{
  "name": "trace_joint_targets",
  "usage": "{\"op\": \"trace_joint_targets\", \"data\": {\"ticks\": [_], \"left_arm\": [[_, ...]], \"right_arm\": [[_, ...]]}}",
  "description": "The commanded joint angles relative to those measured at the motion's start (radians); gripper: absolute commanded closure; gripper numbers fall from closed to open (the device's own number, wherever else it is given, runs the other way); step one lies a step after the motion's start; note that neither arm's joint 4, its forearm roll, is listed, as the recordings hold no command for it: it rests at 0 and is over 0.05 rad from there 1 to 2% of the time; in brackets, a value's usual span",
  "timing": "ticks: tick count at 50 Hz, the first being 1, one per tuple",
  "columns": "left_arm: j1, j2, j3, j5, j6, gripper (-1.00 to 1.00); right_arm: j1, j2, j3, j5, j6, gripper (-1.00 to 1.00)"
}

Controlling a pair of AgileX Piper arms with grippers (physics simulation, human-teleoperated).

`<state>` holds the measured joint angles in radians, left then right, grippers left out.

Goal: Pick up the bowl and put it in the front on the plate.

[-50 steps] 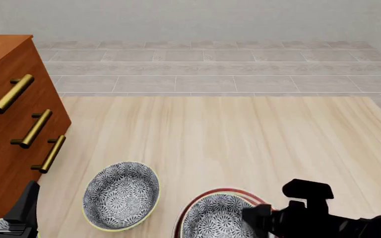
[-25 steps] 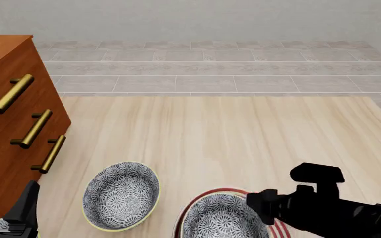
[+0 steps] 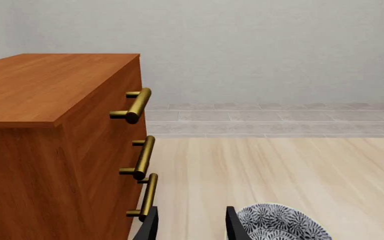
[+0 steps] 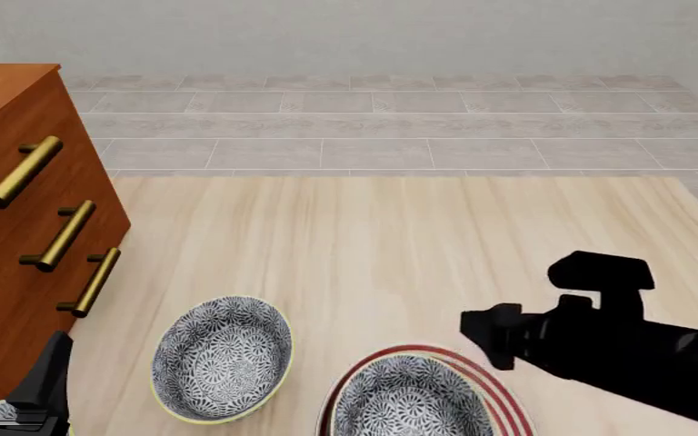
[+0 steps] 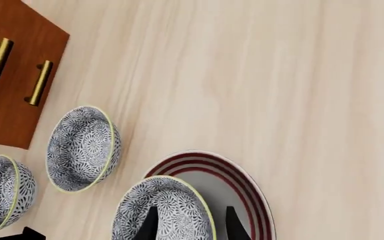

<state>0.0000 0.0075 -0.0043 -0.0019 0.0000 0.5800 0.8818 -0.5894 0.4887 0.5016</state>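
- Bowl (image 4: 410, 400) resting on the plate (image 4: 509, 407), at the near edge of the bench (image 4: 422, 245).
- Right end effector (image 5: 186, 220) just above the bowl's rim, fingers apart, holding nothing.
- Left end effector (image 3: 188, 225) further off, near the dresser (image 4: 10, 227), parted and empty.
- Twin bowl (image 4: 222, 357) just beside, on bare bench.

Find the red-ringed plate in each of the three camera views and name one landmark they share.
Front view: the plate lies at the bottom edge, right of centre, under a bowl.
Right wrist view: plate, holding that bowl.
Left wrist view: not in it.
Shared landmark: the wooden drawer cabinet.
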Motion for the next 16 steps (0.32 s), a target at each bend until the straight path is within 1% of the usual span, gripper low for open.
{"op": "trace_joint_targets", "data": {"ticks": [1, 10, 16], "left_arm": [[0.0, 0.0, 0.0, 0.0, 0.0, -1.0], [0.0, 0.0, 0.0, 0.0, 0.0, -1.0], [0.0, 0.0, 0.0, 0.0, 0.0, -1.0]], "right_arm": [[-0.032, -0.01, -0.076, 0.029, -0.042, -1.0], [-0.034, 0.007, -0.107, 0.002, -0.055, -1.0], [-0.031, 0.007, -0.101, -0.037, -0.043, -1.0]]}}
